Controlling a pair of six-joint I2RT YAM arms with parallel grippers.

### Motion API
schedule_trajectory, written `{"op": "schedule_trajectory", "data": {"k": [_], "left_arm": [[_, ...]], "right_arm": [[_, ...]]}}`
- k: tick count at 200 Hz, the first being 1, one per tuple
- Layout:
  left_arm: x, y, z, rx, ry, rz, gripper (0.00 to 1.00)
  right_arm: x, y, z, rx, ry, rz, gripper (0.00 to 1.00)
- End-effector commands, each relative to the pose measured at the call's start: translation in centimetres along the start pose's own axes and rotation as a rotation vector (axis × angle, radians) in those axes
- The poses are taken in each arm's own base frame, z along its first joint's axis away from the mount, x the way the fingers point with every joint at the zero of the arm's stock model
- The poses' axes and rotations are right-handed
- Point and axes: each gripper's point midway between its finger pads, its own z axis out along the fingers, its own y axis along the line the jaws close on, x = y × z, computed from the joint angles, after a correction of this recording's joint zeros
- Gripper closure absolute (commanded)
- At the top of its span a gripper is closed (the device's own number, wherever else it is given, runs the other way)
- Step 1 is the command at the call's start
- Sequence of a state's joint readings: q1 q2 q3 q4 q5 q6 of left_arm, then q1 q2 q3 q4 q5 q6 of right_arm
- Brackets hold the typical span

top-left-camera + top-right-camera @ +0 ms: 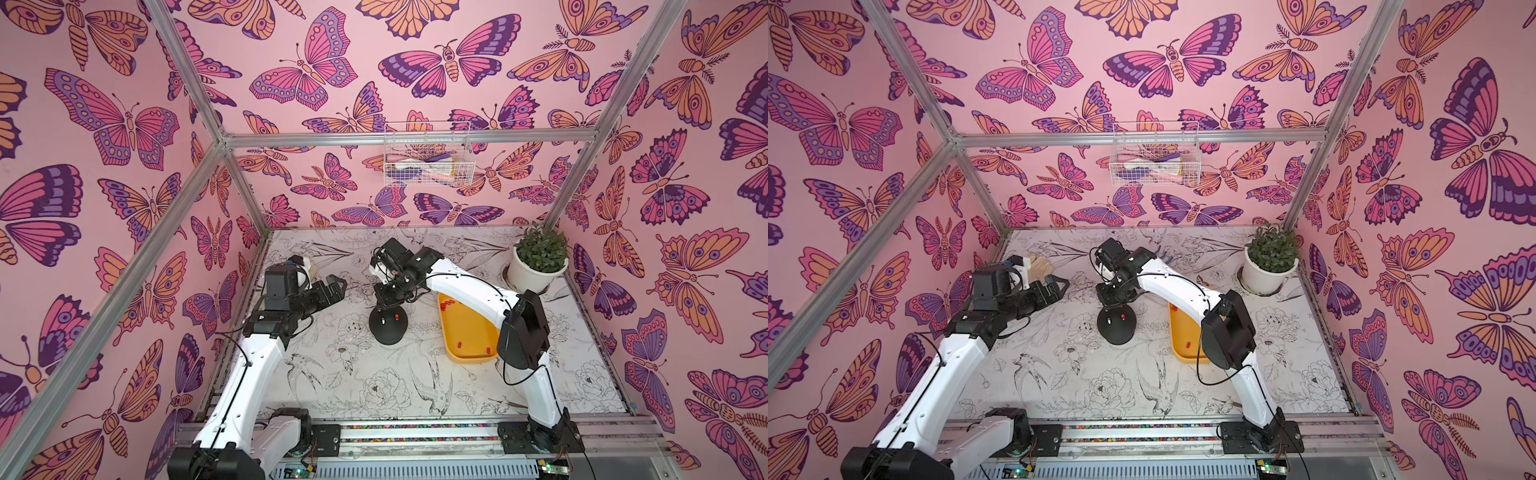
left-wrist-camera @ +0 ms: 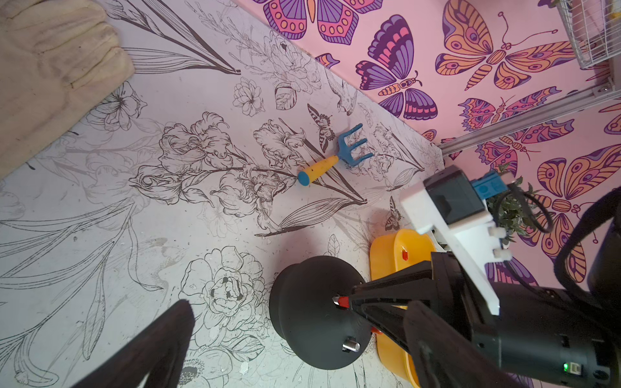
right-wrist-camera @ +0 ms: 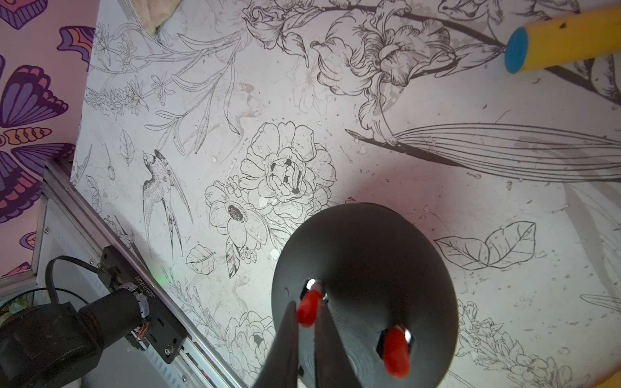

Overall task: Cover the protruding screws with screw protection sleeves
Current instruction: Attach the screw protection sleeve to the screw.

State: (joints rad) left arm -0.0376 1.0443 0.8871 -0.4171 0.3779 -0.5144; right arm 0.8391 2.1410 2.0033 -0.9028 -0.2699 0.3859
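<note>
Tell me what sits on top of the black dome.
A bare stud, a capped stud, and a third stud with a red sleeve pinched by the right gripper. In both top views the gripper covers that third one.

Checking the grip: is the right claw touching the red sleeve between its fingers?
Touching. The right wrist view shows the right claw closed against both sides of the red sleeve, with no gap visible.
</note>
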Motion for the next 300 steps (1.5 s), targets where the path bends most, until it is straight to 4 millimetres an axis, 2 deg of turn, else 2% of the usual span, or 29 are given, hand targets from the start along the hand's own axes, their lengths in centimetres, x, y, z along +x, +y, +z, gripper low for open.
{"op": "schedule_trajectory", "data": {"k": [1, 203, 300], "left_arm": [[0.1, 0.0, -0.1, 0.016, -0.003, -0.003, 0.0], [0.0, -0.1, -0.1, 0.019, -0.003, -0.001, 0.0], [0.1, 0.0, 0.0, 0.021, 0.002, -0.004, 0.0]], "right_arm": [[0.0, 0.5, -1.3, 0.0, -0.022, -0.014, 0.88], [0.9, -0.1, 0.1, 0.0, 0.015, 0.003, 0.9], [1.7, -1.2, 1.0, 0.028, 0.046, 0.023, 0.9]]}}
